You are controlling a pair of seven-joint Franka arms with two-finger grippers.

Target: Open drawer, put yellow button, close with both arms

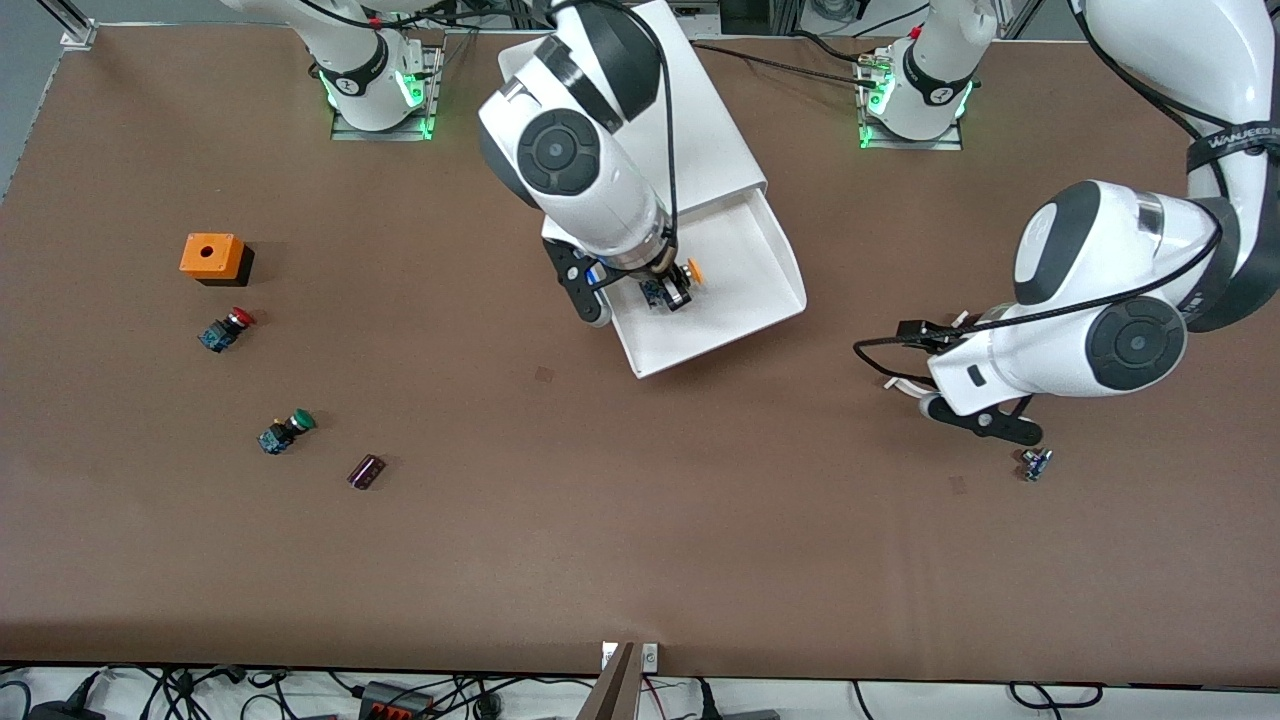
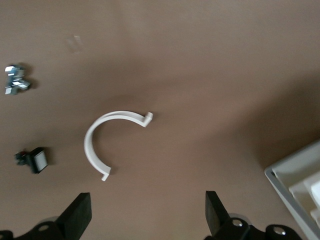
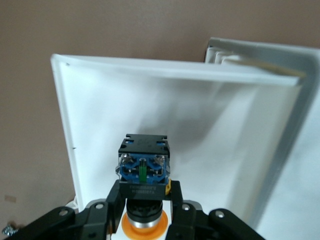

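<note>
The drawer [image 1: 745, 285] is the white cabinet's [image 1: 700, 120] top tray and stands pulled out and open. My right gripper [image 1: 668, 288] hangs over the drawer's inside, shut on the yellow button [image 1: 692, 272]. In the right wrist view the button's blue-and-black body [image 3: 143, 165] points sideways over the white drawer floor [image 3: 210, 120], with the yellow cap [image 3: 145, 226] beside the fingers. My left gripper [image 1: 985, 420] is open and empty, high over the bare table toward the left arm's end. Its fingers [image 2: 80, 216] stand wide apart.
A white curved plastic piece [image 2: 107, 142] lies on the table under the left gripper, with a small metal part [image 2: 17, 80] and a small black-and-white part [image 2: 35, 160] nearby. An orange box [image 1: 213, 257], red button [image 1: 228, 328], green button [image 1: 285, 432] and purple block [image 1: 366, 471] lie toward the right arm's end.
</note>
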